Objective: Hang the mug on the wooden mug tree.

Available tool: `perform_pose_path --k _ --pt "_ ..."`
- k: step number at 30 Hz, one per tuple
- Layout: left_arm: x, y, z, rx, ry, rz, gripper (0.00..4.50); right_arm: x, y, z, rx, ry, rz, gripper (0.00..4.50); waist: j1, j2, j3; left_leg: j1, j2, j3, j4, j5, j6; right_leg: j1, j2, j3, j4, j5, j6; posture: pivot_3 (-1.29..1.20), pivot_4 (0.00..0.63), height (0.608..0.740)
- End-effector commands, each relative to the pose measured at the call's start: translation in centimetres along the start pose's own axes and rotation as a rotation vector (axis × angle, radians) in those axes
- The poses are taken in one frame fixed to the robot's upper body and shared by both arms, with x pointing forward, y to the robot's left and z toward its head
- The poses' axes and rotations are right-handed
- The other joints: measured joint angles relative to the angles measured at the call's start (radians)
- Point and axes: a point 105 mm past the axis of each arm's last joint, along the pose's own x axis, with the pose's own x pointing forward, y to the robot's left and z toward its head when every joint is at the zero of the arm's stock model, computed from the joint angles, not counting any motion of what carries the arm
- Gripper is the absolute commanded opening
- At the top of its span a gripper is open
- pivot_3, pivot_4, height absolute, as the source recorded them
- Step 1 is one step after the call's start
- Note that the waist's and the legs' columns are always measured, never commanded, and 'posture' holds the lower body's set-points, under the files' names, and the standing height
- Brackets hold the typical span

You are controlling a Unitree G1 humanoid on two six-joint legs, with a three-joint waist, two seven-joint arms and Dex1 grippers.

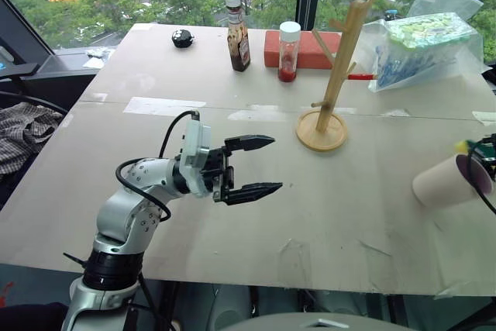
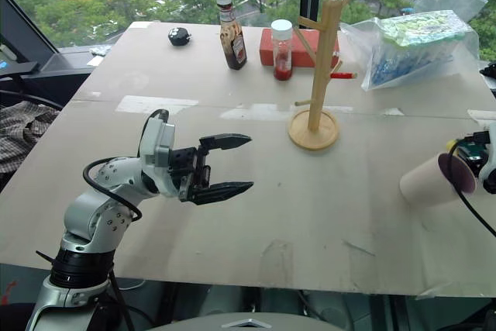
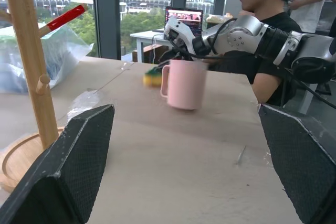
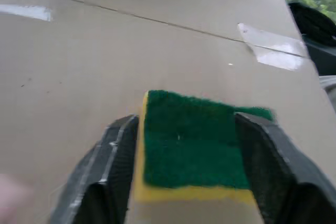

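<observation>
A: Fingers of the left gripper spread, empty, pointing toward the tree. And the right?

B: Right fingers spread around a sponge. Mug stands near them at the worktop's right edge, handle toward the tree.

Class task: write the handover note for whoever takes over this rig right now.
Left gripper: open, empty, hovering over the table.
Right gripper: open, straddling a sponge near the table's right edge.
Mug: standing by the right gripper, not held.
Mug tree: upright, pegs bare.
Done: nothing yet.
Left to do: grasp the mug and hang it on a peg.
</observation>
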Motion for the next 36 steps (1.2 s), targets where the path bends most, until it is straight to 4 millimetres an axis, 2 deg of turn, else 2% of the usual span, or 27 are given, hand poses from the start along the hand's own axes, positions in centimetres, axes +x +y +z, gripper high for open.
perform_pose_path --k 1,8,13,17,21,23,27,31,36 --pt "0.2 -0.6 1.0 0.045 -0.012 -0.012 4.50 -2.1 -1.0 2.4 -0.060 -0.094 -0.009 4.33 0.005 0.000 0.000 0.000 0.000 0.000 0.000 0.000 0.000 0.000 0.000 0.000 0.000 0.000 0.000 0.00 0.150 0.740" --pt "0.9 -0.4 1.2 0.040 -0.018 -0.030 4.50 -7.9 -2.4 3.3 -0.134 -0.175 0.018 4.33 0.017 0.002 0.001 0.000 -0.001 0.000 0.000 0.000 0.000 0.000 -0.001 0.000 -0.001 -0.002 0.003 0.00 0.150 0.740" --pt "1.2 -0.2 1.4 0.036 -0.013 -0.053 4.50 -9.9 -2.9 2.5 -0.113 -0.150 0.030 4.33 0.012 0.002 0.001 0.001 -0.001 0.000 0.000 0.000 0.000 0.001 0.000 0.001 0.000 -0.001 0.003 0.00 0.150 0.740" --pt "1.3 0.2 1.7 0.037 -0.011 -0.052 4.50 -12.1 0.1 5.0 -0.032 -0.239 0.156 4.33 0.003 0.003 0.000 0.001 -0.001 -0.001 0.000 0.000 0.000 0.001 0.000 0.001 0.000 -0.001 0.003 0.00 0.150 0.740" --pt "1.6 -0.1 1.5 0.027 -0.012 -0.070 4.50 -12.8 3.5 5.8 0.013 -0.265 0.266 4.33 -0.001 0.002 0.001 0.001 -0.001 -0.002 0.000 0.000 0.000 0.001 0.000 0.002 0.000 -0.001 0.003 0.00 0.150 0.740" --pt "1.7 -0.2 1.4 0.025 -0.013 -0.078 4.50 -12.7 4.2 5.8 -0.011 -0.267 0.265 4.33 0.003 0.001 0.001 0.000 -0.001 -0.003 0.000 0.000 0.000 0.001 0.000 0.001 0.000 -0.001 0.003 0.00 0.150 0.740" --pt "1.7 0.0 1.3 0.028 -0.012 -0.076 4.50 -12.7 3.6 5.5 -0.009 -0.251 0.223 4.33 0.011 0.001 0.001 0.000 -0.002 -0.003 0.000 -0.001 0.001 0.001 0.000 0.001 -0.001 -0.001 0.003 0.00 0.150 0.740" --pt "1.6 0.1 1.2 0.031 -0.011 -0.076 4.50 -12.2 1.5 4.6 -0.085 -0.191 0.116 4.33 0.011 0.001 0.001 0.000 -0.002 -0.003 0.000 -0.001 0.001 0.001 0.000 0.001 -0.001 -0.001 0.003 0.00 0.150 0.740" --pt "1.5 -0.2 0.9 0.029 -0.007 -0.077 4.50 -11.6 0.8 4.2 -0.119 -0.172 0.104 4.33 0.005 0.001 0.001 0.000 -0.002 -0.003 0.000 -0.001 0.001 0.001 0.000 0.001 0.000 -0.001 0.003 0.00 0.150 0.740"
